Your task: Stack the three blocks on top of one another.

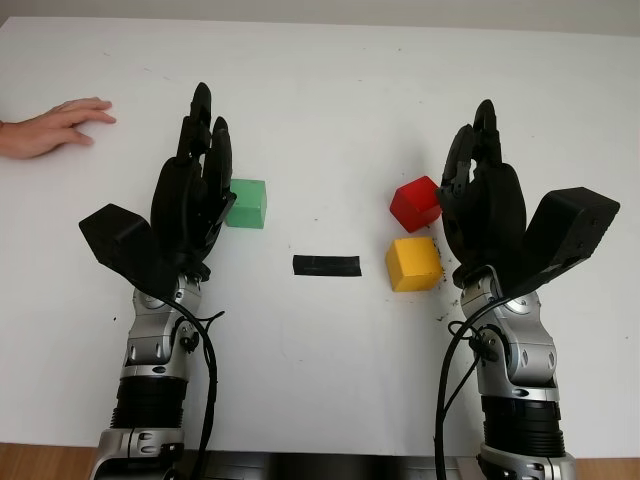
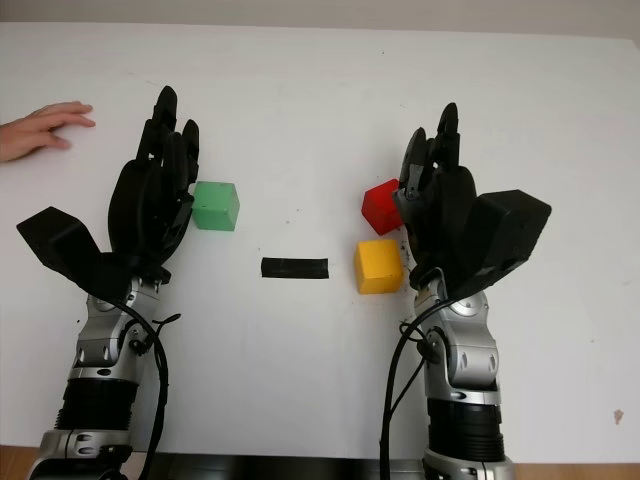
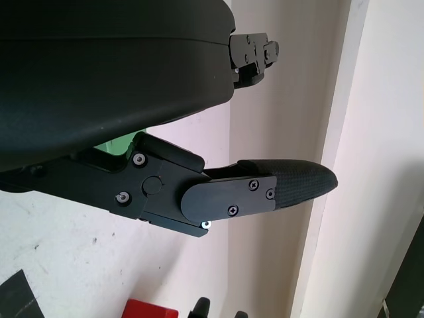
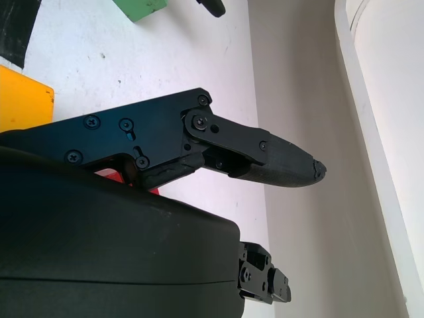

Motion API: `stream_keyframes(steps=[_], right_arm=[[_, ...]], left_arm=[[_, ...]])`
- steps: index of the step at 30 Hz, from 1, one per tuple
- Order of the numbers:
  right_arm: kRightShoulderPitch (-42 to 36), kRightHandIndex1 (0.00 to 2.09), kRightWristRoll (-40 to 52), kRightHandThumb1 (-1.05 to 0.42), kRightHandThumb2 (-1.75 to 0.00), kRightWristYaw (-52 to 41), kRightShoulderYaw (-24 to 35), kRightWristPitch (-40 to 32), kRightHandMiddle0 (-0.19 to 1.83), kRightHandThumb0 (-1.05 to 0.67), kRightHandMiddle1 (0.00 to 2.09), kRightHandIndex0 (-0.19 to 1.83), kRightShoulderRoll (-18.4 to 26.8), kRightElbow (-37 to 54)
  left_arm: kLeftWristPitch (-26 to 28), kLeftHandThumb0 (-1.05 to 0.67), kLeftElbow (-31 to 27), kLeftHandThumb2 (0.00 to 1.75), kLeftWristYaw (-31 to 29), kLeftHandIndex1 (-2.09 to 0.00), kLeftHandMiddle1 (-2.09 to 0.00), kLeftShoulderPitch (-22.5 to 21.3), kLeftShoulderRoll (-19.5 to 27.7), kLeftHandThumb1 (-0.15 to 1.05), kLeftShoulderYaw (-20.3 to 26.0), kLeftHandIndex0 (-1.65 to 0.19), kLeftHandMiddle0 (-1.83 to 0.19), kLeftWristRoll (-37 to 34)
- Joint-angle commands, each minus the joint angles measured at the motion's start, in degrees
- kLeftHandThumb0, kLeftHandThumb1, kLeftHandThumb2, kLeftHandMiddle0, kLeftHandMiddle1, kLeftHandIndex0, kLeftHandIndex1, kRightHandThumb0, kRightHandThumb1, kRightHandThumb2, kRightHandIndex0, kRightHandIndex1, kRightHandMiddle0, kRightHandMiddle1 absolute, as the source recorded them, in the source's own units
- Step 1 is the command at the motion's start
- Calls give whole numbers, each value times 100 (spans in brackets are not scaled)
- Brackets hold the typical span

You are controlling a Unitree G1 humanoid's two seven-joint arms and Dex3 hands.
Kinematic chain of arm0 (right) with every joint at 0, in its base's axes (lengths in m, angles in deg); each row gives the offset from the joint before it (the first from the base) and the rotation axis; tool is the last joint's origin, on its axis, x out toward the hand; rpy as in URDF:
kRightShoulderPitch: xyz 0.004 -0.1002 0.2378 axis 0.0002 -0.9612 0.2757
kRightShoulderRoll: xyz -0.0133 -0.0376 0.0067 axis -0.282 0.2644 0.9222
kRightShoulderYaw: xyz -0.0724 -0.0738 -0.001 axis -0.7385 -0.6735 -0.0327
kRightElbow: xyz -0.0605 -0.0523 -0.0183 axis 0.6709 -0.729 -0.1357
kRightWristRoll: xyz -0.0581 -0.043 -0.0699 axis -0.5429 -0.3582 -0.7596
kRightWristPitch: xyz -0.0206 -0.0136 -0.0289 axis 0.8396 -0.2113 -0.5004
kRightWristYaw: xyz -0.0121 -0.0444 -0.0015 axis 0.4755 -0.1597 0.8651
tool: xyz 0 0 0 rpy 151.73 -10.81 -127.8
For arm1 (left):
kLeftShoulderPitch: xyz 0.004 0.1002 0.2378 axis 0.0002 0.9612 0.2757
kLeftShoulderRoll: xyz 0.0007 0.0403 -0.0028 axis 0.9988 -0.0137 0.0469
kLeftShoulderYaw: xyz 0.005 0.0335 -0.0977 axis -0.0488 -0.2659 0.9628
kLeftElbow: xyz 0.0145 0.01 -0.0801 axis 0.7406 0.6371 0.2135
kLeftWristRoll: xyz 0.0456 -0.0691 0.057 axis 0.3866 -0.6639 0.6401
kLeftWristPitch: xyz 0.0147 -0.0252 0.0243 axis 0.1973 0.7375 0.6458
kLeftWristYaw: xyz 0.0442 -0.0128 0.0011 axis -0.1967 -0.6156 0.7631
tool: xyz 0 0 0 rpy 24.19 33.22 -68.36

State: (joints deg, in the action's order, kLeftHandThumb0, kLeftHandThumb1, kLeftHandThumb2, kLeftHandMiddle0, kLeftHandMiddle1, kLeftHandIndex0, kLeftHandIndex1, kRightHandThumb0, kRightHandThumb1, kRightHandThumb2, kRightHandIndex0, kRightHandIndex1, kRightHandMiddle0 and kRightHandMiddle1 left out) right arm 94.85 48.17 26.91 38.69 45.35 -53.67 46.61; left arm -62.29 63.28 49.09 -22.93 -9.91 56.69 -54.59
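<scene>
Plainly, with both the left robot hand (image 1: 205,150) and right robot hand (image 1: 478,165) open and holding nothing, I judge the red block (image 1: 414,203), yellow block (image 1: 413,263) and green block (image 1: 246,203) light, rigid, best pinched on opposite flat sides.

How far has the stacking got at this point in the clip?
Nothing is stacked yet: the green block, red block and yellow block all sit separately on the white table. Neither hand holds anything; the left hand is open beside the green block, the right hand open beside the red and yellow ones. All stacking remains.
</scene>
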Motion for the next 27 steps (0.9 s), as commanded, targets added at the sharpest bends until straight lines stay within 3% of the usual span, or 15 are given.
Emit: stream_keyframes(steps=[1, 14, 17, 19, 20, 24, 27], right_arm=[[40, 0, 15, -105, -69, -24, 22, 91, -19, -62, 0, -19, 30, 8], [177, 0, -36, -105, -64, -103, 79, 174, -19, -62, 0, -19, 201, -26], [478, 2, -331, -104, -23, -193, 132, 164, -13, -63, 4, -16, 709, 8], [729, 5, -511, -98, -10, -328, 190, 255, -8, -62, 7, -12, 1101, -162], [812, 5, -544, -96, -8, -390, 216, 286, -7, -59, 7, -11, 1219, -231], [1437, 8, -695, -89, -3, -1401, 195, 347, -2, -48, 9, -7, 2391, -989], [1895, 9, -1013, -82, -2, -2195, -66, 1093, 3, -45, 13, -3, 3114, -1810]], left_arm=[[-77, -76, 8, 51, 10, -6, -6, -51, 4, 105, 7, 9, 9, 26], [-169, -77, 55, 51, 34, -5, -6, -54, 38, 105, -10, 9, 10, 126], [-226, -76, 91, 52, 61, -6, -6, -145, 169, 105, -3, 8, 9, 279], [-175, -76, 84, 53, 48, -6, -5, -210, 274, 105, 8, 8, 9, 331], [-154, -76, 80, 54, 48, -6, -5, -231, 300, 105, 12, 8, 9, 337], [-17, -75, 158, 53, 1, -5, -5, -366, 468, 105, 102, 9, 10, 261], [-9, -76, 167, 53, -11, -5, -5, -377, 503, 105, 123, 10, 11, 261]])
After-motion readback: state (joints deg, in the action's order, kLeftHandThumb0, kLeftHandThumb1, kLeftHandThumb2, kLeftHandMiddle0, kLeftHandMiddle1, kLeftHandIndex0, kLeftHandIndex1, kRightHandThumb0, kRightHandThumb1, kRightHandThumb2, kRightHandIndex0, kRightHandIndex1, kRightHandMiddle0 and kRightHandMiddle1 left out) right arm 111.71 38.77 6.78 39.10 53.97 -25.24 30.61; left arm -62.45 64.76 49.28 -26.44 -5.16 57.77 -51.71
